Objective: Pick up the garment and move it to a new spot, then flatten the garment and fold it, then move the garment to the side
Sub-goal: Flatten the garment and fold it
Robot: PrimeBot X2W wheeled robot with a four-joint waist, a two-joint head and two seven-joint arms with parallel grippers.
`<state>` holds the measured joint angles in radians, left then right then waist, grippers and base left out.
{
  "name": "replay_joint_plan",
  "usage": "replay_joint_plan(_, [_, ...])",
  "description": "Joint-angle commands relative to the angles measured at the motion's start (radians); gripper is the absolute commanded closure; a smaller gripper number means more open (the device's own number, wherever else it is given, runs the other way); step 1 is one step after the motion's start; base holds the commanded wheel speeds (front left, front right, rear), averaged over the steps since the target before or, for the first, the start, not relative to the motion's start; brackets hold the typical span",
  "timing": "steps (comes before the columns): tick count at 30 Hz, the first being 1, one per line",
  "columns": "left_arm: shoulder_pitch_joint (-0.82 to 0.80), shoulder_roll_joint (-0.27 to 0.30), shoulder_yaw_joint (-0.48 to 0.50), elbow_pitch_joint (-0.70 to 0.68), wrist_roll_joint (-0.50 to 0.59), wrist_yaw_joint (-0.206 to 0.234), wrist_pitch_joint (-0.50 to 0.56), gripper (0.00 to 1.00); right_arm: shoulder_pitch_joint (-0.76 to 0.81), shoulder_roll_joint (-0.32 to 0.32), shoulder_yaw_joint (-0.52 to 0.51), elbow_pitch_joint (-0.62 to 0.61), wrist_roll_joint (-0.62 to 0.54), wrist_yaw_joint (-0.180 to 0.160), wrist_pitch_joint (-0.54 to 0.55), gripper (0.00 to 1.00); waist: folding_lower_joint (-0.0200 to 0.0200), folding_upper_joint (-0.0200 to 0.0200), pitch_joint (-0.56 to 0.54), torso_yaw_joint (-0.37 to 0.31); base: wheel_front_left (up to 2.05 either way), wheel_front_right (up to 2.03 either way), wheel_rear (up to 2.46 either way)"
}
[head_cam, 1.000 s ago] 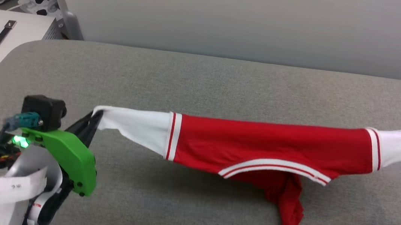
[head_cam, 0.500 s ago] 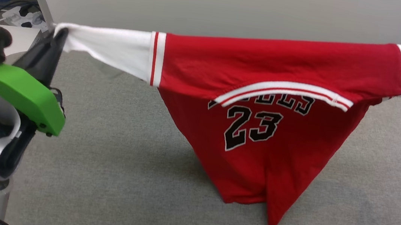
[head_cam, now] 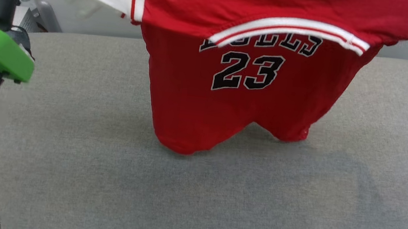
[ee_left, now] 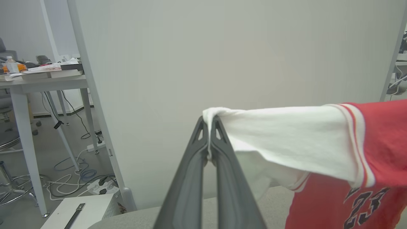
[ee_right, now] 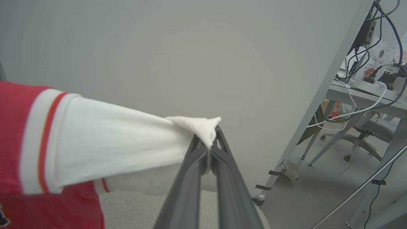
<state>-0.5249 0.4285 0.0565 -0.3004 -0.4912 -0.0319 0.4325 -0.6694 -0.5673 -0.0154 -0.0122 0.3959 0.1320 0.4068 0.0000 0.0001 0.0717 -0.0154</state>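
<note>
Pick-up step: left jaws and right jaws each pinch a white sleeve, Bulls jersey hanging over the table; next, lower it flat elsewhere.

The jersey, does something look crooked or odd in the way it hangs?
Yes. The jersey hangs stretched between the left claw and right claw, each shut on one end. Its collar flops forward over the lettering, and the hem is uneven, lower on the robot's left.

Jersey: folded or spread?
Spread, hanging: jersey stretched between left fingers and right fingers, both shut on its ends; hem dangles near the table.
</note>
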Motion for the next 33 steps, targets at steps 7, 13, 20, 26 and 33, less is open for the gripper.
replay_joint_plan(7, [-0.222,0.062,0.000,0.101,0.000,-0.039,-0.029,1.00,-0.211,-0.021,0.043,0.077,-0.023,-0.001,-0.033,1.00,0.0000,-0.0001,0.204,0.000,0.00,0.00,0.00])
replay_joint_plan(13, [-0.456,0.099,-0.051,0.217,0.025,-0.068,-0.067,1.00,-0.414,-0.037,0.097,0.167,-0.058,-0.001,-0.072,1.00,0.0000,-0.0001,0.358,0.008,0.00,0.00,0.00])
replay_joint_plan(20, [-0.767,0.107,-0.101,0.417,0.071,-0.082,-0.171,1.00,-0.668,0.023,0.104,0.321,-0.106,-0.001,-0.175,1.00,0.0000,-0.0001,0.499,0.006,0.00,0.00,0.00])
replay_joint_plan(26, [-0.977,0.089,-0.114,0.599,0.103,-0.081,-0.306,1.00,-0.846,0.098,0.082,0.459,-0.155,-0.001,-0.294,1.00,0.0000,-0.0001,0.576,0.002,0.00,0.00,0.00])
replay_joint_plan(33, [-1.065,0.051,-0.126,0.765,0.129,-0.077,-0.498,1.00,-0.939,0.153,0.050,0.596,-0.223,-0.001,-0.435,1.00,0.0000,-0.0001,0.619,0.019,0.00,0.00,0.00])
